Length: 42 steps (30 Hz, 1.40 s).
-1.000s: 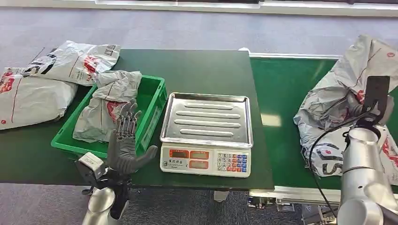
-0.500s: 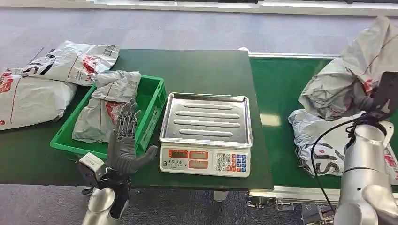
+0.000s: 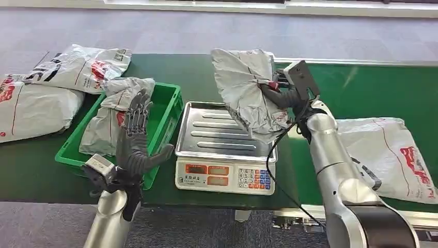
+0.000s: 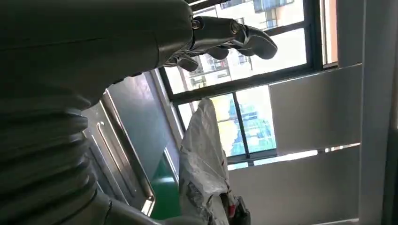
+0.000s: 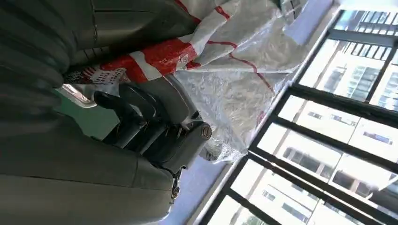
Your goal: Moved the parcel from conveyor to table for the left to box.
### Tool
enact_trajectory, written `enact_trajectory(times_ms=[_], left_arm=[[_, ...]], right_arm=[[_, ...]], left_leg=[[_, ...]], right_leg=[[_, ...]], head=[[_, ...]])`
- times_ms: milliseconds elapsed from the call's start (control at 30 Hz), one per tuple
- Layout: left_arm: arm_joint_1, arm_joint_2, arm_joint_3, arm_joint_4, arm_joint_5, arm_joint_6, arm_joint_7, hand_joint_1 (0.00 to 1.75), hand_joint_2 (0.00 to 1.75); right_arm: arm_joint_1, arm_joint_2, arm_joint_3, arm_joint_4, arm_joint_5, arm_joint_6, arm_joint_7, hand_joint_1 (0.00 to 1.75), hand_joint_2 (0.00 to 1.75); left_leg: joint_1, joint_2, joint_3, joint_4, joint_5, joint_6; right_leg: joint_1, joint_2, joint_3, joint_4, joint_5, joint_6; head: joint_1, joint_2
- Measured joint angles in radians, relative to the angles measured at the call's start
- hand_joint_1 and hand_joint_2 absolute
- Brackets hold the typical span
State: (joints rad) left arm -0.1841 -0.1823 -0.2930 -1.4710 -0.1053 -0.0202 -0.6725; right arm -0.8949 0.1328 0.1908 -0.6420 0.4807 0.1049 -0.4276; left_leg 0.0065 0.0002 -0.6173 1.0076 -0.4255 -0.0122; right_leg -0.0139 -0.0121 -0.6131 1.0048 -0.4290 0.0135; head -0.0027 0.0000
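Grey-white plastic: the parcel (image 3: pixel 247 90) is a crumpled poly mailer with red print, and we see it hanging slack from our right hand (image 3: pixel 283 93).
Right hand: fingers closed on the parcel's bunched edge; in the right wrist view the dark fingers (image 5: pixel 136 122) pinch film (image 5: pixel 220 61) with a red stripe.
Parcel position: held up in the air over the back right corner of the scale (image 3: pixel 227 147), its lower folds near the steel pan or brushing it; we cannot tell which.
Left hand: our left hand (image 3: pixel 135 139) is upright at the near edge of the surface (image 3: pixel 217 72), fingers spread, holding nothing, just beside the green bin (image 3: pixel 168 116).
Left wrist view: the parcel (image 4: pixel 204 173) shows as a tall wrinkled shape.
Risk, grip: we judge the hold shallow, on loose film only; the contents could sag and pull the edge out of the fingers.
Risk, snag: the trailing folds may catch the pan's rim and drag or tilt the scale as we carry the parcel across.
Risk, placement: set down too far right, it would lie out of the left hand's easy reach.
Around: another mailer (image 3: pixel 116 116) lies in the bin, two (image 3: pixel 46 88) are beyond it, one (image 3: pixel 392 152) is on the conveyor (image 3: pixel 361 88).
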Motion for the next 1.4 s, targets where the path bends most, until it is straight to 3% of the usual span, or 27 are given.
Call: enact_trajectory(times_ms=[100, 267, 367, 1067, 1400], left_arm=[[-0.003, 0.003, 0.002, 0.010, 0.000, 0.008, -0.001, 0.00, 1.75], [-0.002, 0.007, 0.002, 0.015, 0.000, 0.013, -0.003, 0.00, 1.75], [-0.002, 0.007, 0.002, 0.015, 0.000, 0.013, -0.002, 0.00, 1.75], [-0.002, 0.007, 0.002, 0.018, 0.000, 0.013, -0.002, 0.00, 1.75], [0.010, 0.007, 0.002, 0.005, 0.001, 0.013, -0.007, 0.00, 1.75]], right_arm=[[-0.017, 0.007, 0.019, 0.029, 0.011, 0.001, 0.036, 1.75, 1.75], [-0.043, 0.011, 0.057, 0.115, 0.076, 0.001, 0.206, 1.75, 1.75], [-0.043, 0.013, 0.063, 0.160, 0.080, 0.020, 0.218, 1.75, 1.75], [-0.042, 0.013, 0.076, 0.265, 0.094, 0.054, 0.208, 1.75, 1.75], [-0.022, 0.094, 0.087, 0.281, 0.088, 0.132, 0.024, 1.75, 1.75]], left_leg=[[-0.001, 0.001, 0.000, 0.000, -0.001, 0.000], [-0.001, 0.000, 0.000, 0.000, -0.001, 0.001], [-0.001, 0.000, 0.000, 0.000, -0.001, 0.001], [-0.001, 0.001, 0.000, 0.000, -0.001, 0.001], [-0.001, 0.004, -0.001, 0.000, -0.001, 0.000]], right_leg=[[-0.001, 0.002, 0.000, 0.000, 0.000, 0.000], [-0.001, 0.000, 0.000, -0.001, 0.000, 0.001], [-0.001, 0.000, 0.000, -0.001, 0.000, 0.001], [-0.001, 0.001, -0.001, -0.001, 0.000, 0.000], [0.000, 0.005, -0.003, 0.000, 0.000, 0.000]], head=[[0.000, 0.000], [0.000, 0.000], [0.000, 0.000], [0.000, 0.000], [0.000, 0.000]])
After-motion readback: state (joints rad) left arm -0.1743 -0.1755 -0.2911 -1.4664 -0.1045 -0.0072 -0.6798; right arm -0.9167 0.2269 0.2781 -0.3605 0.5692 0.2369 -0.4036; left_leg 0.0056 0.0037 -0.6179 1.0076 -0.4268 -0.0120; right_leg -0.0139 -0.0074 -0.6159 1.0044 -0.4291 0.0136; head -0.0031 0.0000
